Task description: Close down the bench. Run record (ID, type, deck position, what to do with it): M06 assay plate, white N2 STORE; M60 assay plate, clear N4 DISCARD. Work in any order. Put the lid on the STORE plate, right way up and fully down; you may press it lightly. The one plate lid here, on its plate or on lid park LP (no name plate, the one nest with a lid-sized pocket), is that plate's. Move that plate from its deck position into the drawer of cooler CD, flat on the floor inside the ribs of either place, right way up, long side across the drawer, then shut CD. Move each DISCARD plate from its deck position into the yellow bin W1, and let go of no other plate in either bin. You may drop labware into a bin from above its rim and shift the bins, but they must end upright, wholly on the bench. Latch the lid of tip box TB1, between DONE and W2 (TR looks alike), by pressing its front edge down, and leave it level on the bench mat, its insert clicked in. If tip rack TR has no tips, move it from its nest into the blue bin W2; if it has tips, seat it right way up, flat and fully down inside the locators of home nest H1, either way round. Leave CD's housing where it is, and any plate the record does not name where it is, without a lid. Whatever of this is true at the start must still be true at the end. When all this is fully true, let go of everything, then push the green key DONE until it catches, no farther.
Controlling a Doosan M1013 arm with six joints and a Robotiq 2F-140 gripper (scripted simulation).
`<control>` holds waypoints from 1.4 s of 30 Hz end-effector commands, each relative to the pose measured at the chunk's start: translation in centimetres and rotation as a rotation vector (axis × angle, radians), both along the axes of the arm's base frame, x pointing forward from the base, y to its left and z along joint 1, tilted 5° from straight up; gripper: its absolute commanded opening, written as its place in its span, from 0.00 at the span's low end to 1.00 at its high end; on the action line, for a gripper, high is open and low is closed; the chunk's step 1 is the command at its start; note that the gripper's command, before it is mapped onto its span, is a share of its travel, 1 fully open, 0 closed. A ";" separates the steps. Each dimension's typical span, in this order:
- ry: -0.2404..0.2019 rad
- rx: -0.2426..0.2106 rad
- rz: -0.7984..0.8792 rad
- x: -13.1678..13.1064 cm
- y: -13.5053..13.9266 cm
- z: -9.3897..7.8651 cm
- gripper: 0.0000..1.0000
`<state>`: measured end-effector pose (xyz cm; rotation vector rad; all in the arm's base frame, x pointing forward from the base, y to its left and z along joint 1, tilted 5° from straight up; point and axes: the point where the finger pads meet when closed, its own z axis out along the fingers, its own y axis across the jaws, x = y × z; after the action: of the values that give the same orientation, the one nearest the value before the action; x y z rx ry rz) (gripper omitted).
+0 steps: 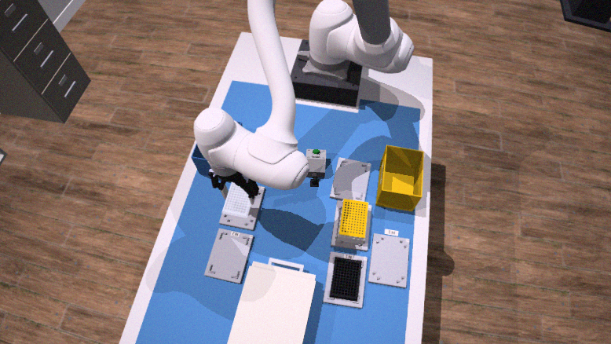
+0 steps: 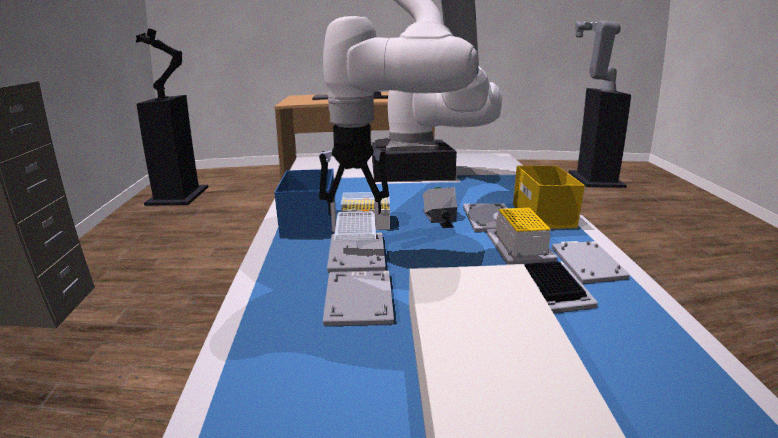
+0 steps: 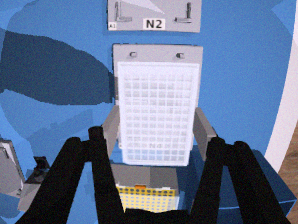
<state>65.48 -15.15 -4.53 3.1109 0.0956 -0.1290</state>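
Note:
My gripper (image 1: 236,187) (image 2: 354,198) (image 3: 156,116) is shut on a pale, faintly see-through assay plate (image 1: 237,203) (image 2: 354,224) (image 3: 157,96), pads on its long sides. The plate hangs level a little above a grey nest (image 1: 237,222) (image 2: 356,256) (image 3: 156,52) whose name plate is hidden. Nest N2 (image 1: 228,256) (image 2: 358,299) beside it is bare. Tip box TB1 (image 2: 362,205) (image 3: 149,197) with yellow tips sits under the gripper's body, next to blue bin W2 (image 1: 197,160) (image 2: 299,209). Yellow bin W1 (image 1: 400,199) (image 2: 549,204) stands across the mat.
Cooler CD (image 1: 273,307) (image 2: 500,348) stands with its drawer shut. Tip rack TR (image 1: 353,217) (image 2: 522,228) with a yellow top sits on a nest. A black plate (image 1: 345,278) (image 2: 555,281) lies beside bare nest H1 (image 1: 389,260) (image 2: 590,261). The DONE key (image 1: 316,151) is mid-mat.

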 end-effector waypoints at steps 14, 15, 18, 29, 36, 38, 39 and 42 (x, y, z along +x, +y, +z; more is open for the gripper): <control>0.000 0.000 0.000 0.2 0.1 1.9 0.00; 0.000 0.000 0.000 0.2 0.1 2.1 0.00; 0.000 0.000 0.000 0.2 0.1 2.2 0.00; 0.000 0.000 0.000 0.3 0.1 3.7 0.00; 0.000 0.000 0.000 0.4 0.1 4.3 0.00; 0.000 0.000 0.000 0.4 0.1 4.6 0.00; 0.000 0.000 0.000 0.4 0.1 4.7 0.00; 0.000 0.000 0.000 0.4 0.2 5.1 0.00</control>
<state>65.88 -15.01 0.26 3.1109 0.0956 -0.1290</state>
